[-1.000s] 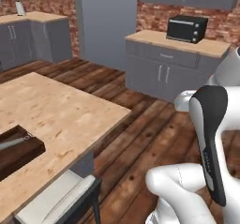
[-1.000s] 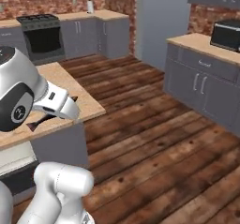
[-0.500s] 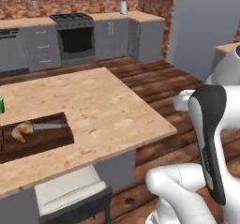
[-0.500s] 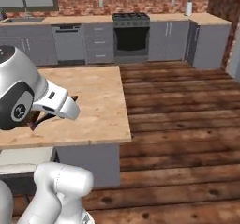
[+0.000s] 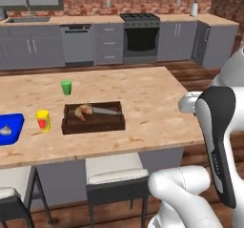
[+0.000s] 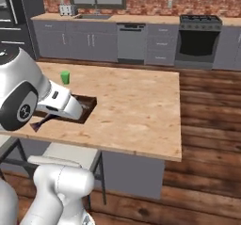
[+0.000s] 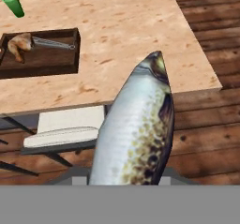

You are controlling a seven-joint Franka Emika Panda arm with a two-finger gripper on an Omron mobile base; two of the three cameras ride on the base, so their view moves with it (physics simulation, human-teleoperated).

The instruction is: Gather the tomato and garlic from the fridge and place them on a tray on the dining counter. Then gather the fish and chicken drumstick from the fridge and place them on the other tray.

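1. I see the dining counter (image 5: 143,93) straight ahead, its near edge running across above two white-seated stools (image 5: 112,172). Its right-hand edge drops off to open wooden floor (image 6: 207,125), and that strip runs clear back to the grey cabinets and the oven (image 5: 140,38) along the far wall.
2. The dark wooden tray (image 5: 94,119) sits near the front edge of the counter, with bare counter top to its right, up to the corner.
3. From the left base view I can make out a blue tray (image 5: 9,128) at the far left holding a garlic bulb (image 5: 5,130), a yellow cup (image 5: 43,120) just beside it, and a green cup (image 5: 66,87) farther back. The right base view adds the sink wall and a toaster (image 6: 68,10).
4. The chicken drumstick (image 7: 19,46) lies in the left part of the wooden tray, next to a thin metal utensil (image 7: 52,43).
5. In the hand view the fish (image 7: 136,134) rises lengthwise from the claw, head end up, over the stool and counter edge. The claw is closed narrowly on it; its fingertips show on either side of the fish.
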